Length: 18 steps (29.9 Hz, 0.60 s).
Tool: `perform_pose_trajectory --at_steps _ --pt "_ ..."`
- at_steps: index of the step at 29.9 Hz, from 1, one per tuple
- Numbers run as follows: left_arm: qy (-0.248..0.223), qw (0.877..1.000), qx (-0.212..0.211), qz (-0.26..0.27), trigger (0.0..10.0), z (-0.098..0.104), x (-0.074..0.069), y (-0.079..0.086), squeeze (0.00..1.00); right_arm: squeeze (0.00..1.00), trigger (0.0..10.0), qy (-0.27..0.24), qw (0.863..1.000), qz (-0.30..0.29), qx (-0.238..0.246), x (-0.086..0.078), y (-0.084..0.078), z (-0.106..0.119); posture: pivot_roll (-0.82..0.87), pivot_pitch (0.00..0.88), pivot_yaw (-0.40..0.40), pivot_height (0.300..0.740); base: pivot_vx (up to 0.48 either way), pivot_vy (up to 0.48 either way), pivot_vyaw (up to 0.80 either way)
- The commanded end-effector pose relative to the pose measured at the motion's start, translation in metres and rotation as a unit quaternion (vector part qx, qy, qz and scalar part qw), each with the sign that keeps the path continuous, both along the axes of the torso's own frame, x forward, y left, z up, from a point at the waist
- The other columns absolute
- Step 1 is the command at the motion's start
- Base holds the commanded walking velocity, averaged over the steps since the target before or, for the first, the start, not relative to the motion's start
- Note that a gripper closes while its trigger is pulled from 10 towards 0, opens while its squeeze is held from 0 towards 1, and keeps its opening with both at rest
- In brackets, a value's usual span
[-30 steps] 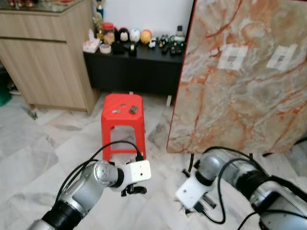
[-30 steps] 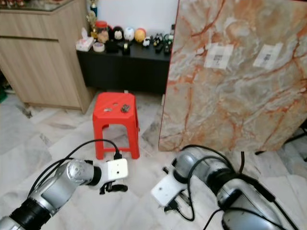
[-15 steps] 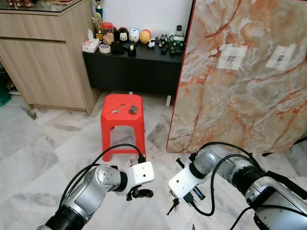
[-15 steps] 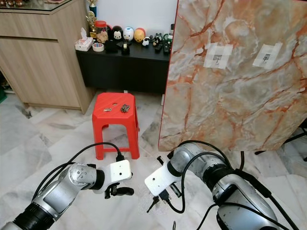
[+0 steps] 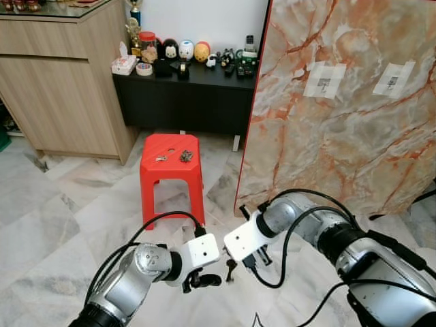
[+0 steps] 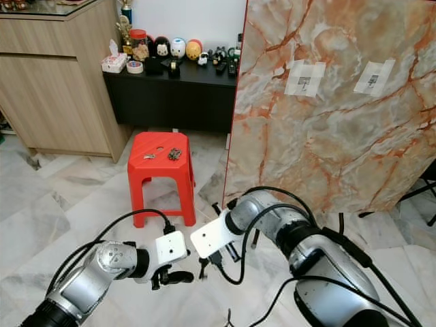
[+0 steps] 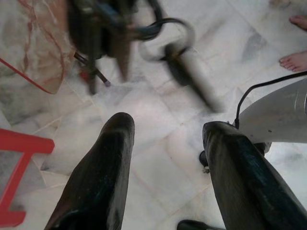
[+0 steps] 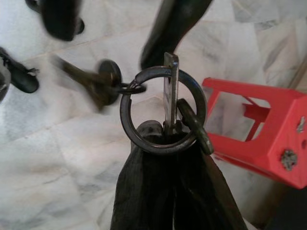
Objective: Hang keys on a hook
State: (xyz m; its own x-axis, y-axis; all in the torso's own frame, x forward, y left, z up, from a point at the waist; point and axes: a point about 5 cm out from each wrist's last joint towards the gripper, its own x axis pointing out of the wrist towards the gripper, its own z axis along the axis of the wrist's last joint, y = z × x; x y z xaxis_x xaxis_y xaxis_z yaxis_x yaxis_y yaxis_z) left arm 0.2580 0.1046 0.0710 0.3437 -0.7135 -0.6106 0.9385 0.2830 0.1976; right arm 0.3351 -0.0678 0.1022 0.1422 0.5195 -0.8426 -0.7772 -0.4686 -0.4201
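keys now higher, nearer stool

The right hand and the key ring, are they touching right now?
Touching. In the right wrist view the right hand has its black fingers pinched shut on the bottom of the key ring, with a key dangling off it.

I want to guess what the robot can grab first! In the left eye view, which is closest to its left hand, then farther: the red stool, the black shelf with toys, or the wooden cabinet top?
1. Red stool: just ahead of the left hand, on the floor.
2. Black shelf: behind the stool, against the wall.
3. Cabinet top: far back on the left, highest up; about as far as the shelf, so nearly a tie.
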Motion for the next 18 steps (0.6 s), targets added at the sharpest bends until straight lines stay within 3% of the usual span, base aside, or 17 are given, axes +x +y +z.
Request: perform_pose_trajectory --at_steps 1,7,18 --pt "-0.003 1.000 -0.025 0.013 10.0 0.003 0.000 -0.001 0.00 0.00 0.0 -0.010 1.000 -0.012 0.018 0.006 0.001 0.010 0.10 0.000 -0.145 0.728 0.000 0.000 0.00" --pt "-0.003 0.996 -0.080 0.042 10.0 0.004 0.000 -0.005 0.00 0.00 0.0 -0.020 0.999 -0.019 0.034 0.010 0.006 0.016 0.09 0.000 -0.140 0.728 0.000 0.000 0.00" --pt "-0.014 0.991 -0.109 0.078 10.0 0.003 0.004 -0.006 0.00 0.00 0.0 -0.027 0.998 -0.027 0.050 0.014 0.011 0.023 0.09 0.000 -0.136 0.728 0.000 0.000 0.00"
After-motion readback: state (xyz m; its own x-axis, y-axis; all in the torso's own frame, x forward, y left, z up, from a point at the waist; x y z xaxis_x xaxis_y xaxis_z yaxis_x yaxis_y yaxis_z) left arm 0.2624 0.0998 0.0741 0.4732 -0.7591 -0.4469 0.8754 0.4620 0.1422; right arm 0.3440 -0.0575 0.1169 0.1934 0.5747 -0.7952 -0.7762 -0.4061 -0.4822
